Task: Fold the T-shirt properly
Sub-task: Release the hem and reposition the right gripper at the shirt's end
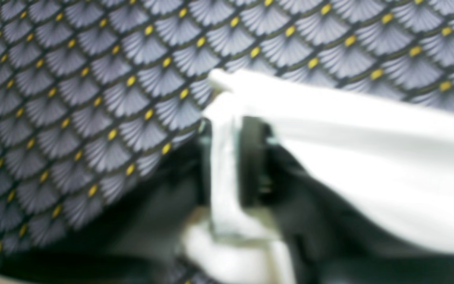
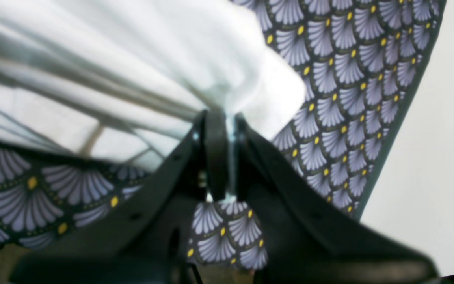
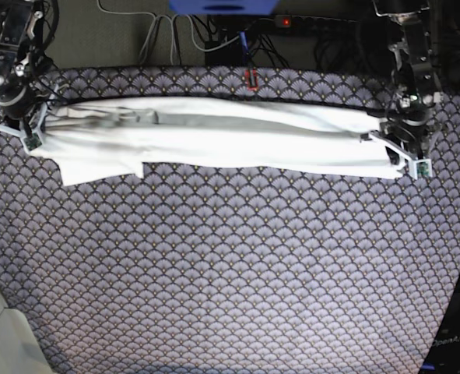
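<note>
From my station I see the T-shirt (image 3: 214, 136) lying stretched in a long white band across the far part of the table cloth (image 3: 230, 265), which has a dark fan-scale pattern with small yellow dots. Only the plain white side shows – no print is visible. The band runs from one arm to the other, with long creases along it, and a flap of it hangs toward the near side close to the right arm's end.

The right gripper (image 2: 227, 130) is clenched on the shirt: in the right wrist view the two black fingers (image 2: 214, 157) stand almost together, with a thin edge of white cloth pinched between them, and the fabric fans out from that point in tight folds. In the base view this gripper sits at the left end of the band.

The left gripper (image 1: 227, 165) is at the other end of the band, by the shirt's corner. The left wrist view is blurred – I see a strip of white cloth lying between the dark fingers (image 1: 252, 161), and more cloth spreading to the right. There seems to be a small gap beside the strip, but I cannot tell if the fingers press the cloth or have let it go.

Behind the table some cables (image 3: 214, 35) lie on the floor.
</note>
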Available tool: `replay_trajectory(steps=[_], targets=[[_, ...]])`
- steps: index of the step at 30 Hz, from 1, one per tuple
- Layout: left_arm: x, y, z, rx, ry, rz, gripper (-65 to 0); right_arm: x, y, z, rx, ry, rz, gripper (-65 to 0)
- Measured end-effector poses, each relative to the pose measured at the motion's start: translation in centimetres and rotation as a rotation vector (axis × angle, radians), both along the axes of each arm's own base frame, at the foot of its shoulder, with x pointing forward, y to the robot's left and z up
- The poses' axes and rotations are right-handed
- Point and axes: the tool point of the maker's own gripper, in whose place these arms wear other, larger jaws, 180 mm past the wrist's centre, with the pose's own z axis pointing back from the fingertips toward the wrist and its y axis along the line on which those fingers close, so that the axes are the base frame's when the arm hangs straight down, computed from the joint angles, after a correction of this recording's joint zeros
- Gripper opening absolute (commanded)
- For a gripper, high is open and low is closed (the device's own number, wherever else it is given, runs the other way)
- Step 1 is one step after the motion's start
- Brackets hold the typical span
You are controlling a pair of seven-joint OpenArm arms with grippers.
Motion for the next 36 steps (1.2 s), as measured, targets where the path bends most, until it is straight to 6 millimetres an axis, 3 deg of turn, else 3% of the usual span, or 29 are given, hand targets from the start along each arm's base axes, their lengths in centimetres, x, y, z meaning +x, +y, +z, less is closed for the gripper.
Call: replay_trajectory(steps=[3, 7, 12, 20, 26, 31, 36], targets=[[-0.7, 0.4, -0.5, 0.001, 0.056, 0.012, -37.1, -0.2, -0.3, -0.1, -0.013, 0.014, -0.005, -47.5], [-0.7, 0.4, -0.5, -0.001, 0.068, 0.013, -36.8, -0.1, -0.6, 0.6, -0.035, 0.004, -0.008, -39.4], [-0.7, 0.4, -0.5, -0.002, 0.071, 0.013, -36.6, 1.1, -0.4, 3.3, -0.076, -0.068, 0.013, -39.2], [-0.7, 0.4, -0.6, -0.002, 0.072, 0.012, -36.6, 1.5, -0.7, 5.3, -0.116, -0.098, 0.002, -39.2], [-0.7, 0.4, -0.6, -0.002, 0.074, 0.013, -36.6, 1.2, -1.0, 5.1, -0.124, -0.080, -0.006, -39.2], [-0.7, 0.3, -0.6, -0.003, 0.074, 0.012, -36.6, -1.3, -0.9, 3.4, -0.117, -0.007, -0.001, -39.1], [-0.7, 0.3, -0.6, -0.002, 0.075, 0.012, -36.6, -1.5, 0.4, 2.6, -0.106, 0.014, 0.045, -39.1]])
